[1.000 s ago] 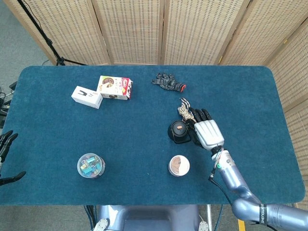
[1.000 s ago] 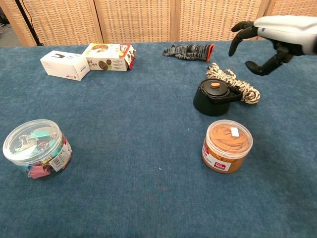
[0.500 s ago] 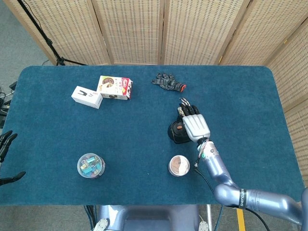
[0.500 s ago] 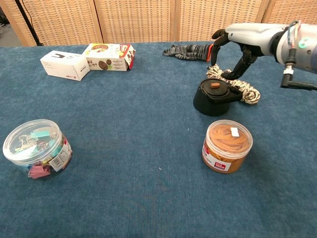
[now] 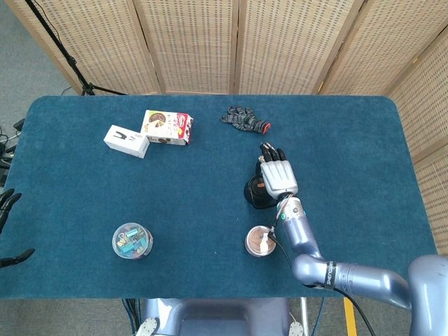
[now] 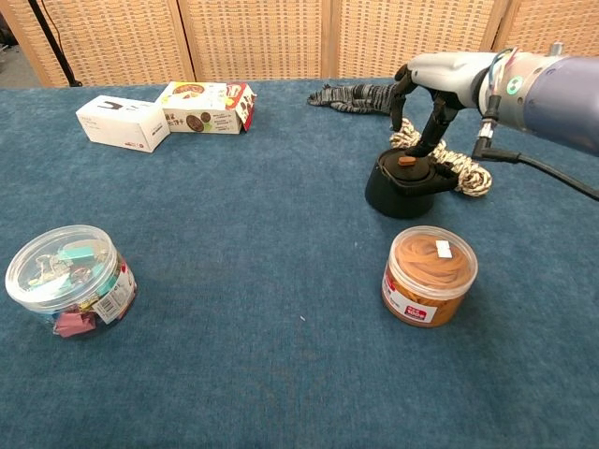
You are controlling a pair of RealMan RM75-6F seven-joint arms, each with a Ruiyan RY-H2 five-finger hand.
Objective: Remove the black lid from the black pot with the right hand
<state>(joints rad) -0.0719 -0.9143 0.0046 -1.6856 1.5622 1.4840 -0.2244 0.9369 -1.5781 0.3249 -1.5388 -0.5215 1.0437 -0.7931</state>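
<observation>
The black pot [image 6: 401, 192] stands right of the table's centre with its black lid [image 6: 408, 169] on, an orange knob [image 6: 406, 161] on top. My right hand [image 6: 432, 82] hangs just above the lid, fingers [image 6: 429, 131] spread and pointing down on either side of the knob, holding nothing. In the head view the right hand [image 5: 278, 176] covers the pot's right side, and only the left part of the pot [image 5: 253, 193] shows. My left hand [image 5: 8, 203] is at the far left edge, off the table, fingers apart and empty.
A coiled rope [image 6: 457, 168] lies against the pot's right side. A dark glove [image 6: 360, 96] lies behind it. A jar of rubber bands [image 6: 429, 276] stands in front of the pot. A jar of clips [image 6: 67, 281] and two boxes [image 6: 124, 122] [image 6: 206, 106] are on the left.
My right hand has moved left from beside the pot and come down until it hangs over the lid. Pot, lid and left hand have stayed put.
</observation>
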